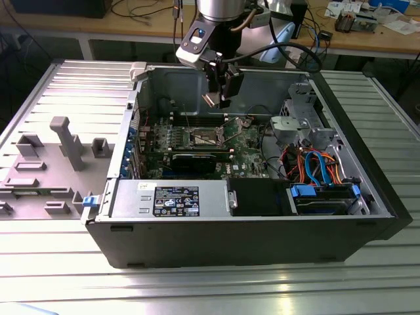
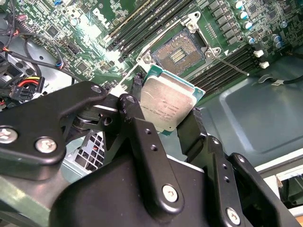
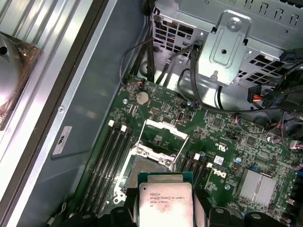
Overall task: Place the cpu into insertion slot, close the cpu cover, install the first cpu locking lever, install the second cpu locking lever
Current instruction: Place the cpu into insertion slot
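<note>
My gripper (image 2: 165,108) is shut on the cpu (image 2: 166,105), a silvery square chip with a green edge held between the two black fingers (image 2: 142,137). In the exterior view the gripper (image 1: 215,98) hangs with the cpu (image 1: 210,100) above the open computer case. The insertion slot (image 2: 180,51) lies a little beyond the chip on the green board, its dark pin field uncovered. In the first wrist view the cpu (image 3: 164,201) hides part of the slot (image 3: 150,166). The cpu cover (image 3: 164,134) stands swung open behind it. A thin wire lever (image 2: 232,64) sticks out beside the slot.
Memory slots (image 2: 142,21) flank the socket on both sides. A silver drive cage (image 3: 227,42) with cable bundles (image 1: 315,164) fills one end of the case. A power supply (image 1: 170,200) lies along the near wall. A grey fixture (image 1: 69,141) stands on the exterior view's left.
</note>
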`<action>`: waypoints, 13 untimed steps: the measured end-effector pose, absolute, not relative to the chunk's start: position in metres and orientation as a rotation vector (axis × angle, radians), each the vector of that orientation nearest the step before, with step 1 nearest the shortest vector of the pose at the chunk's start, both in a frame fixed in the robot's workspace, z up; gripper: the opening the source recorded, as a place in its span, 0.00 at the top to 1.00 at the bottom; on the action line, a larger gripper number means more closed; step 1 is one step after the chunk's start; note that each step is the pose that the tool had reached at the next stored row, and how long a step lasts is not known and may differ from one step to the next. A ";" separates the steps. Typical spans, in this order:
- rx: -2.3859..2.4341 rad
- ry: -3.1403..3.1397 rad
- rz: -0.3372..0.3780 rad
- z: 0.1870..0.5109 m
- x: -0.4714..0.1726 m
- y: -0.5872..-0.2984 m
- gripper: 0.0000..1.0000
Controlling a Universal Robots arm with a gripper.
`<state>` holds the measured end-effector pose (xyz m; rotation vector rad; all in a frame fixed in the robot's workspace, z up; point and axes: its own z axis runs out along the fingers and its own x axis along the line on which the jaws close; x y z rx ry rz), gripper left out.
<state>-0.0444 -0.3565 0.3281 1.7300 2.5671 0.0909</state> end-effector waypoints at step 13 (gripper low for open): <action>1.753 2.549 0.087 0.328 -0.044 -0.357 0.45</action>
